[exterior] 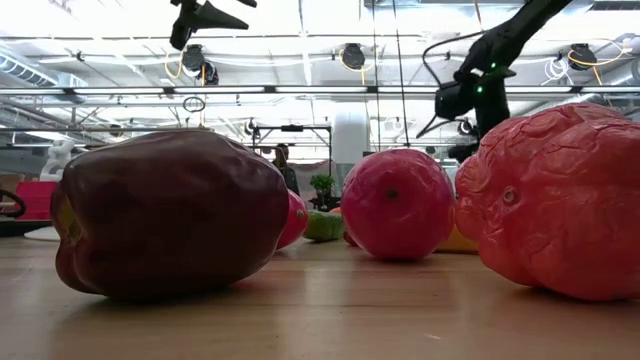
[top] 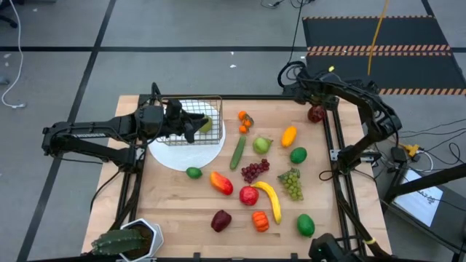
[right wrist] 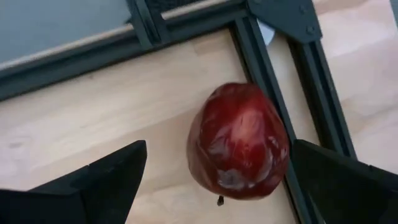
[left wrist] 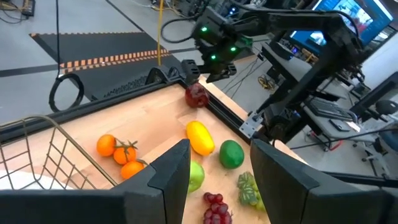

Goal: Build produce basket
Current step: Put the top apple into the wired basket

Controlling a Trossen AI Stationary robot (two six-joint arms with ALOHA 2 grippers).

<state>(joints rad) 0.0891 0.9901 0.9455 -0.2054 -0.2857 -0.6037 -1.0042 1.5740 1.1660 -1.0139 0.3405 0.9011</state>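
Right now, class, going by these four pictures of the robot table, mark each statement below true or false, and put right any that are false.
1. The right pincer is open, with a dark red toy apple between its fingers. True.
2. The small dark wire-grid basket stands at the table's right edge. False: it sits on the left side, partly over the round white plate.
3. The yellow toy banana lies inside the basket. False: it lies on the bare wooden table, beside a red apple.
4. The left pincer is over the basket and plate. True.
5. The spiky green potted plant stands next to the dark red toy apple. False: it stands at the opposite corner.
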